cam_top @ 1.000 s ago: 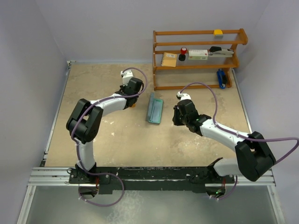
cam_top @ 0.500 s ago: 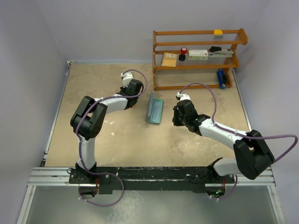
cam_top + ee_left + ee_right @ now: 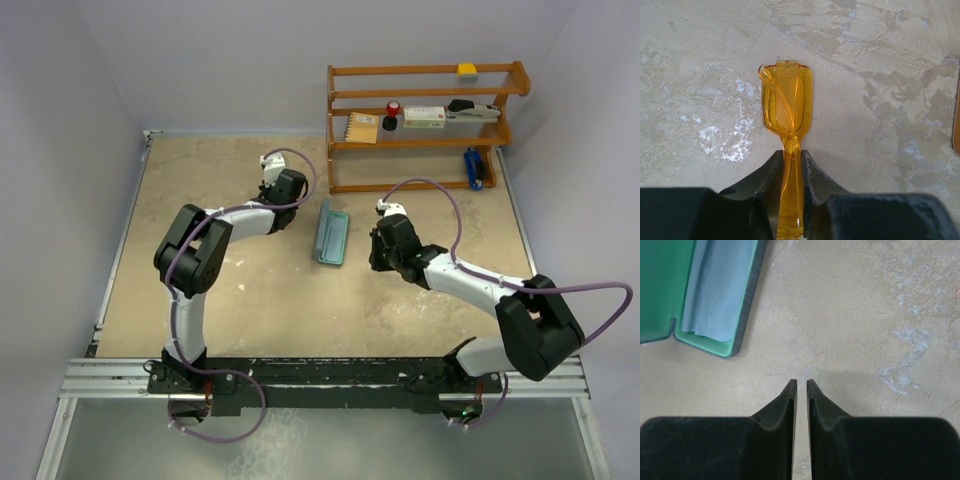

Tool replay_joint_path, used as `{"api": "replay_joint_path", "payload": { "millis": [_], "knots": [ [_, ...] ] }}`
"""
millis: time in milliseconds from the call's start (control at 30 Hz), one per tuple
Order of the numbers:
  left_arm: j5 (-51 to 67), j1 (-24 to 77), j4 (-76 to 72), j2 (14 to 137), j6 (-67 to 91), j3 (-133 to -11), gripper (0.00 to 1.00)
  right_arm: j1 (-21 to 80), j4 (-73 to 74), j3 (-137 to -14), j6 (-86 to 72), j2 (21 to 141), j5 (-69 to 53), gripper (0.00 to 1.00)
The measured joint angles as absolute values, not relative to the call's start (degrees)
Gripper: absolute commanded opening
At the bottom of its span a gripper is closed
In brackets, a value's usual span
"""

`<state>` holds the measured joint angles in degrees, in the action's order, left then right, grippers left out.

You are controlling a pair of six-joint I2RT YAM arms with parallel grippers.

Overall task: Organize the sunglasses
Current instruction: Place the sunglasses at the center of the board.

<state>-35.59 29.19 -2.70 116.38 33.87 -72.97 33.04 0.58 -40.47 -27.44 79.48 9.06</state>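
The left arm and right arm share white tubular links set between bulky black joint housings, and each trails a thin lilac cable from a black base plate. The left tool and right tool have matte black fingers tapering to narrow tips.
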Motion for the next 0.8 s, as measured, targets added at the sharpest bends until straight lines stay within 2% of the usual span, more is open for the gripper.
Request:
{"api": "replay_joint_path", "payload": {
  "millis": [800],
  "knots": [
    [-35.2, 27.6, 0.6, 118.0, 33.8, -76.6, 0.27, 33.0, 0.5, -40.5, -27.4, 80.6, 9.0, 0.15]
  ]
}}
